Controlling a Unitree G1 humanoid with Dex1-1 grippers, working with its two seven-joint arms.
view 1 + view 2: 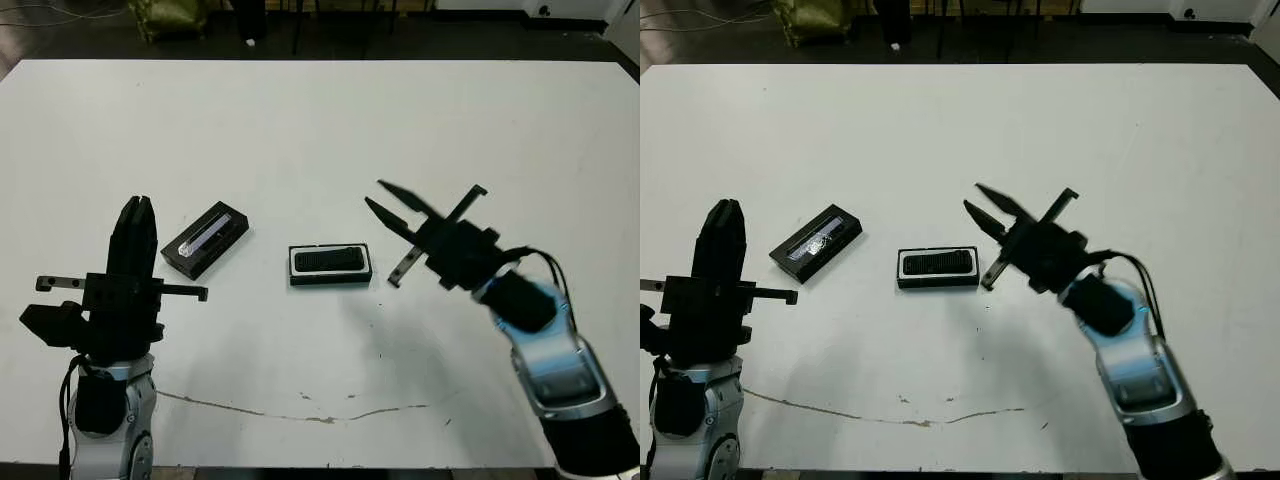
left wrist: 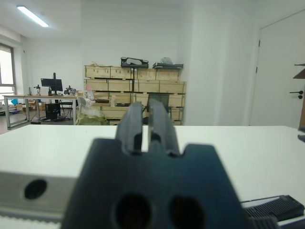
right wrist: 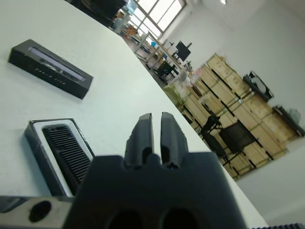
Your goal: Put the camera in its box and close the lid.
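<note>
The left gripper (image 1: 136,210) points away over the white table (image 1: 320,120), its two black fingers (image 2: 143,125) drawn narrow with only a slit between them, holding nothing. Just to the right of those fingertips lies the lid (image 1: 205,239), a flat black rectangle with a glossy silvery strip along its top. Further right sits the box (image 1: 331,265), black-rimmed and white-lined, with the ribbed matte-black camera (image 1: 329,259) lying inside. The right gripper (image 1: 385,204) hovers just beyond the box's right end, fingers slightly parted, empty
</note>
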